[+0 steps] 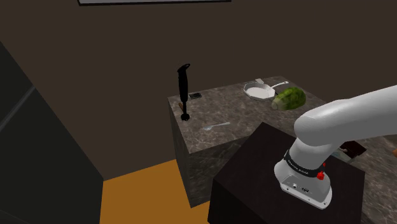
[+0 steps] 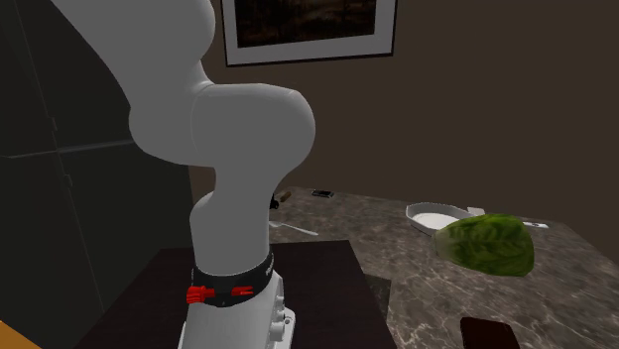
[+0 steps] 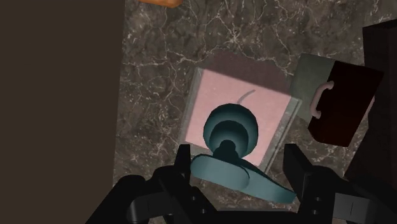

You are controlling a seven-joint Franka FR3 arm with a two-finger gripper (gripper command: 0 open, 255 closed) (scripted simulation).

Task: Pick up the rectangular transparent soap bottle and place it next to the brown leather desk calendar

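Pink soap fills the clear, boxy soap bottle (image 3: 219,95). It stands on the dark marble counter (image 3: 159,95), right under the gripper (image 3: 236,153). The bottle's blue-green pump top (image 3: 232,127) sits between the two black fingers (image 3: 184,165). The jaws are wide apart, with one finger on each side of the pump. The spout lies across the gap between them. I cannot tell if a finger touches the spout. The bottle's body reaches on past the fingertips.

The dark brown desk calendar (image 3: 343,105) lies on the counter just beside the bottle. It is out past the outer side of one finger and a little beyond its tip. A small pale loop (image 3: 320,98) sticks out from the calendar's edge toward the bottle. Far past the fingertips, a bit of an orange object (image 3: 159,2) shows on the counter.
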